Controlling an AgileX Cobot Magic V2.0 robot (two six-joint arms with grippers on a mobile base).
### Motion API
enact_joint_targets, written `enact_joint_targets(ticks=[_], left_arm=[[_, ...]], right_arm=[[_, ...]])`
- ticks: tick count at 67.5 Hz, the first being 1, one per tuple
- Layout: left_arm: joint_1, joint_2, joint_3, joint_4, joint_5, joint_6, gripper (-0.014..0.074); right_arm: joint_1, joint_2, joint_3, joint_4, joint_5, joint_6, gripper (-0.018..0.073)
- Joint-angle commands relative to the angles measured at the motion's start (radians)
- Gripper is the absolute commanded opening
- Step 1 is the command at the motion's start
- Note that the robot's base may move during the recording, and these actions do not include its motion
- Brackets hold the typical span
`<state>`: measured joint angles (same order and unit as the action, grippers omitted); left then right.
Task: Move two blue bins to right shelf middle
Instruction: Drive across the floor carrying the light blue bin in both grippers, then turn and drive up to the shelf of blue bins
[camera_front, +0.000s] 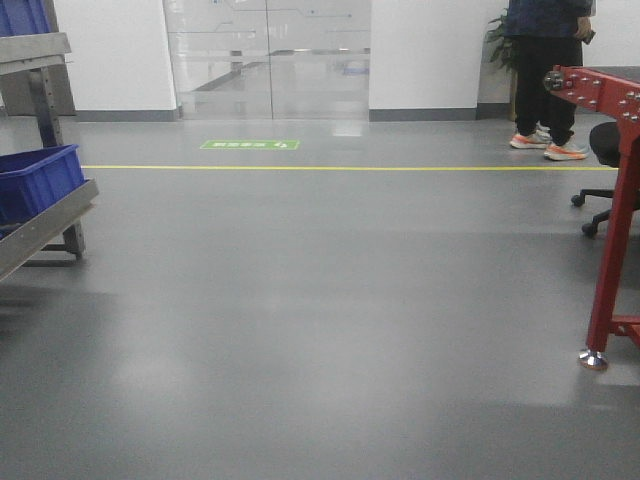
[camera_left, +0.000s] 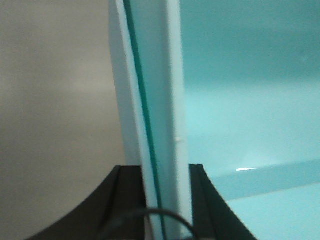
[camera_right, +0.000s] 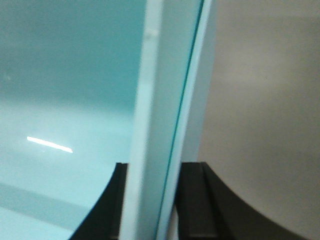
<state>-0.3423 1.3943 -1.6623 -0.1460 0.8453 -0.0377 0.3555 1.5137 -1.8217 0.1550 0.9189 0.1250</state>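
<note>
Beyond blue bin (camera_front: 35, 180), green floor sign (camera_front: 249, 144) illegible

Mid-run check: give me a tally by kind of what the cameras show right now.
Blue bins on grey rack: 2, lower blue bin, upper blue bin
Clamped bin walls: 2, left bin wall in left gripper, right bin wall in right gripper; one bin or two, cannot tell
Racks: 2, grey rack, red rack
Office chair: 1
Person: 1
Total: 8
</note>
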Motion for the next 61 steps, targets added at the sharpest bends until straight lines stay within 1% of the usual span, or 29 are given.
enact_joint_targets(ticks=[1, 61], left_arm=[[0.001, -0.018, -0.017, -0.026, -0.079, 0.007, -0.0111], [0.001, -0.016, -0.017, -0.026, -0.079, 0.007, -0.0111]], right_arm=[[-0.004, -0.018, -0.013, -0.003, -0.085, -0.003, -0.0154], [-0.004, -0.018, -0.013, -0.003, -0.089, -0.003, -0.0154]])
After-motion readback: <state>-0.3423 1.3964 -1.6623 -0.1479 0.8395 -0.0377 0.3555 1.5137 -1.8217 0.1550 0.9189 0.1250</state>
